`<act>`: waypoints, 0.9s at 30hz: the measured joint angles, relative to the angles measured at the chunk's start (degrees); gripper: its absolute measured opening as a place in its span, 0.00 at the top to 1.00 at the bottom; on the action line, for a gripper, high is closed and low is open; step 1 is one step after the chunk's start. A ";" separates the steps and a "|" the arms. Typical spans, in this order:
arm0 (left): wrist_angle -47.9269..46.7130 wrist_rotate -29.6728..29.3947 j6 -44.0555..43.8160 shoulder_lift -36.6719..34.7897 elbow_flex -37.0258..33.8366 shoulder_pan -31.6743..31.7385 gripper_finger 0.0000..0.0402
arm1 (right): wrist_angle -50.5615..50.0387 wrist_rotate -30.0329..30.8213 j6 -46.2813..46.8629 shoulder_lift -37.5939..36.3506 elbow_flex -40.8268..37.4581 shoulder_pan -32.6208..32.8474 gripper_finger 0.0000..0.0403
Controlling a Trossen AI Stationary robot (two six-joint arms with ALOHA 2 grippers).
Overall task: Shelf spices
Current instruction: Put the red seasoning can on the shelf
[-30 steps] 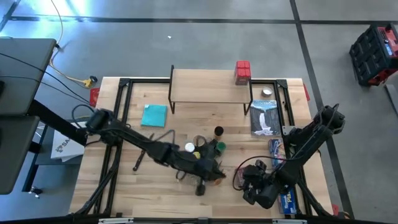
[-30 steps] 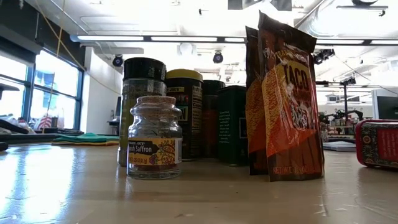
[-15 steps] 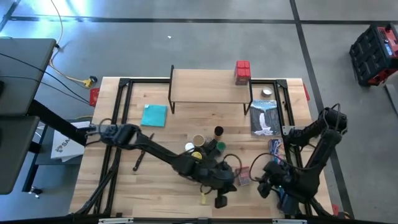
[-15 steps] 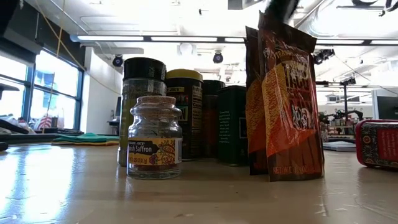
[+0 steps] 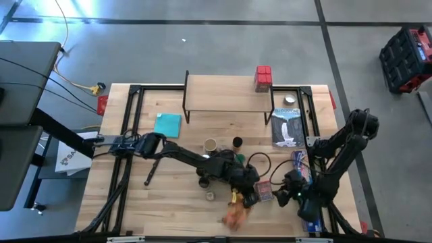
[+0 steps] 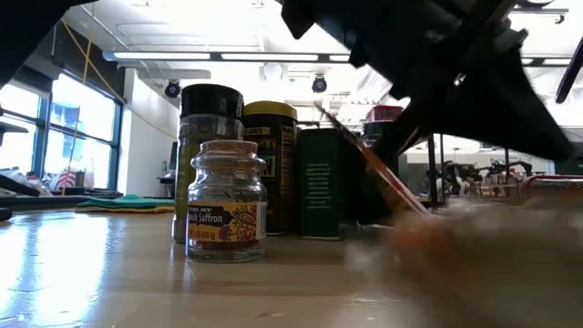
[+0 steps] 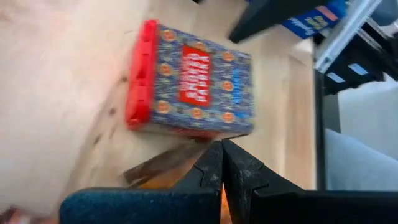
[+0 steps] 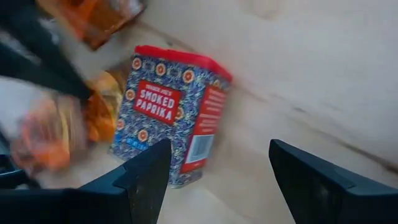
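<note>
Starting well left of the shelf [image 5: 226,91], finding the teal cloth [image 5: 167,125] flat just in front of its left end, unmoved from a moment ago. Following the left arm [image 5: 169,152] in from left of the shelf, slanting across the table in front of it. Passing a cluster of jars [image 5: 210,144] in front of the shelf's middle, with the saffron jar [image 6: 226,202] nearest in the low view, upright as before. Reaching the left gripper [image 5: 248,194] [image 7: 222,152] farther out in front of the shelf's right half, fingers pressed together; cannot tell whether a packet edge is caught between them. Noting the change here: orange packets [image 5: 236,216] [image 6: 392,182] stood upright half a second ago, now tipped over and blurred, lying farther from the shelf than the gripper. Finding the paprika tin [image 5: 264,191] [image 7: 193,87] [image 8: 171,112] just beside the left gripper, in the same spot as before. Coming to the right gripper [image 5: 282,196] [image 8: 219,149] just right of the tin, fingers spread wide and gripping nothing. Ending at the shelf's right end, with red boxes [image 5: 263,77] on top.
</note>
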 joint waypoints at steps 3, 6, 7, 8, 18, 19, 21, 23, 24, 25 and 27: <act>-0.16 0.02 0.09 0.02 -0.20 0.27 1.00 | 6.48 0.82 -2.07 -2.70 -4.04 0.05 0.34; -0.23 -0.39 0.99 0.00 -0.20 0.23 1.00 | 6.84 0.96 -2.22 -3.58 -4.81 0.02 0.34; -0.64 -0.78 1.01 0.00 -0.20 0.23 1.00 | 6.40 1.15 -2.61 -3.76 -4.75 0.00 0.34; -1.16 -0.95 1.01 0.00 -0.20 0.22 1.00 | 6.36 1.24 -3.54 -3.86 -4.71 0.02 0.34; -3.86 -2.27 1.12 0.00 -0.20 0.22 1.00 | 8.22 1.25 -5.59 -3.84 -4.48 -0.02 0.34; -4.08 -2.28 1.14 0.00 -0.20 0.24 1.00 | 8.79 1.21 -6.17 -3.84 -4.48 -0.02 0.34; -4.23 -2.06 1.13 0.00 -0.20 0.41 1.00 | 11.19 0.80 -7.86 -3.84 -4.48 -0.02 0.34; -3.75 -0.55 1.06 0.38 -0.18 0.76 1.00 | 12.75 -0.34 -8.76 -3.84 -4.46 -0.02 0.34; -3.53 0.37 0.99 0.53 -0.14 0.95 1.00 | 13.29 -0.58 -8.68 -3.84 -4.57 -0.02 0.34; -3.58 1.14 0.75 0.93 -0.14 1.09 1.00 | 13.93 -0.69 -8.38 -3.84 -4.87 -0.02 0.34; -2.27 2.12 0.11 2.25 -0.09 1.43 1.00 | 15.41 -0.10 -7.51 -3.97 -5.98 -0.12 0.34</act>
